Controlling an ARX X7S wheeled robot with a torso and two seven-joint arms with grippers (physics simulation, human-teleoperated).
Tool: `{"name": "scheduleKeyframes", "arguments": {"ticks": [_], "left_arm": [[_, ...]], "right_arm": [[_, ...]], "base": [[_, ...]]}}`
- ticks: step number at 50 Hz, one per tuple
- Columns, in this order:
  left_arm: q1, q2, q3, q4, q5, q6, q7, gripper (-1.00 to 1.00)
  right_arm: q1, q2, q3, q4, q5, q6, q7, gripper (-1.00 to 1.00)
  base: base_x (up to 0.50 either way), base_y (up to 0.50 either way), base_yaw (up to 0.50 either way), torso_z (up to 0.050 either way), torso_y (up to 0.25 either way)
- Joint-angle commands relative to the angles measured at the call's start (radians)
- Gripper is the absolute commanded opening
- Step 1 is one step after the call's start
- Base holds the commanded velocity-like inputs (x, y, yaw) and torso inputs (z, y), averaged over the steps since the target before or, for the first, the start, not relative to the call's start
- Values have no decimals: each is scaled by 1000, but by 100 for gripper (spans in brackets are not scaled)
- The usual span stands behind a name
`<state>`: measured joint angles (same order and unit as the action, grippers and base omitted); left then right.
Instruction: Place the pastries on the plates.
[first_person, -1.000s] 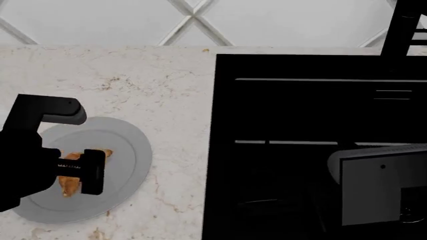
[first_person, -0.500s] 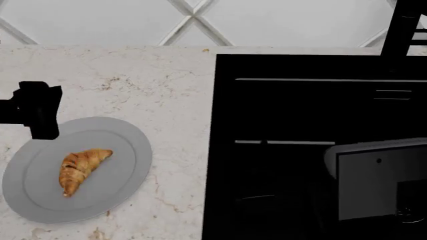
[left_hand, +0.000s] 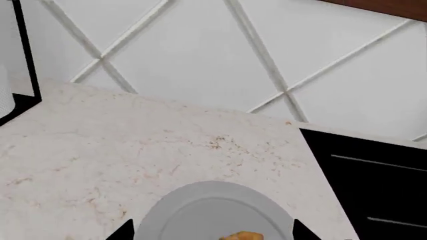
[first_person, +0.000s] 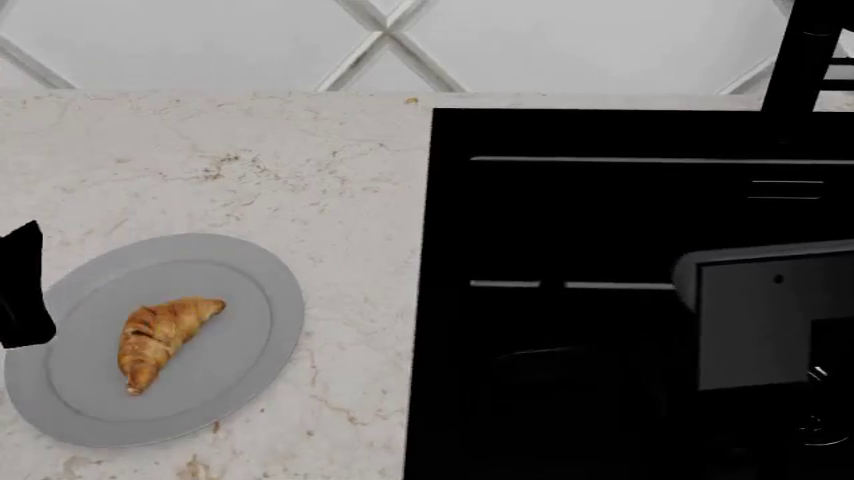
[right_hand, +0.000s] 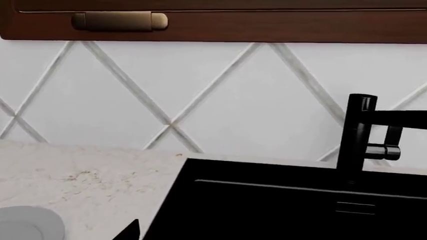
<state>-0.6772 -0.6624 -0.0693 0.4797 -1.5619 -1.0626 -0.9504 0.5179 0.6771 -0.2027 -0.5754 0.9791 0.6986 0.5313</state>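
Left gripper has pulled back off the plate toward the head view's left edge; a second ago it was right over the croissant, now only a dark sliver shows beside the plate rim. Right arm housing shifted slightly over the sink.

Croissant lies flat on the grey plate, far to the left in the head view, nothing touching it. Left wrist view shows the plate rim and a tip of the croissant, with two dark finger tips spread wide on either side of the plate, so the left jaws are apart and hold nothing. Plate sits on the marble counter, well clear of the black sink. Black faucet stands behind the sink against the tiled wall.

Right gripper: only one dark tip visible, can't tell its state.
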Motion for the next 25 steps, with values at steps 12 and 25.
{"name": "scheduleKeyframes", "arguments": {"ticks": [12, 25], "left_arm": [[488, 70, -206, 214, 302, 227, 128, 100], [466, 59, -249, 148, 259, 231, 96, 100]], "right_arm": [[-144, -21, 71, 36, -30, -134, -17, 100], [-151, -43, 75, 42, -36, -144, 15, 100]], "base": [[0, 0, 0, 0, 0], [0, 0, 0, 0, 0]]}}
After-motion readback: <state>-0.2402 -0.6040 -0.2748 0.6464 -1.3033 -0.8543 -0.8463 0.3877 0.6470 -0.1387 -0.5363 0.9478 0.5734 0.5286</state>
